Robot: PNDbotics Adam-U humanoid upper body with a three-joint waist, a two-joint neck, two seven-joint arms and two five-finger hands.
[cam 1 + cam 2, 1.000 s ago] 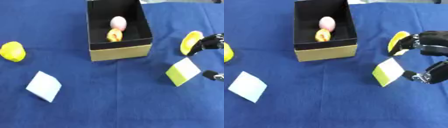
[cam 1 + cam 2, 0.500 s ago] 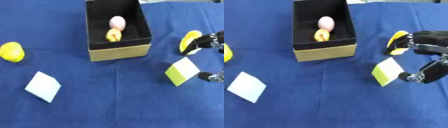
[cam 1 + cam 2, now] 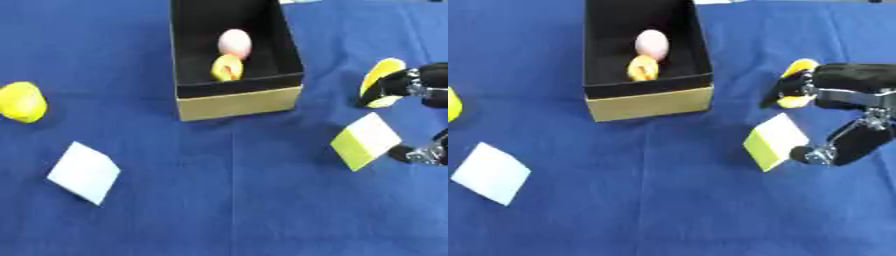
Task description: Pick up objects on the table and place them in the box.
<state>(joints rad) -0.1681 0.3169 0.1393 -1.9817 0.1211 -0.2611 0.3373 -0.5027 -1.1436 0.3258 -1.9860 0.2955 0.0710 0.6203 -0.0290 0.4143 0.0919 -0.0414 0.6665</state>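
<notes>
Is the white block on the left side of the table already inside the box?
No, the white block lies on the blue table, apart from the box, which holds only a pink object and a yellow one.

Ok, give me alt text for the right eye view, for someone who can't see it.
The robot's right hand reaches in from the right over a blue table, its fingers spread open beside a yellow object and a yellow-and-white block just below. An open black box behind holds a pink egg and a small yellow item; a white block lies lower left.
</notes>
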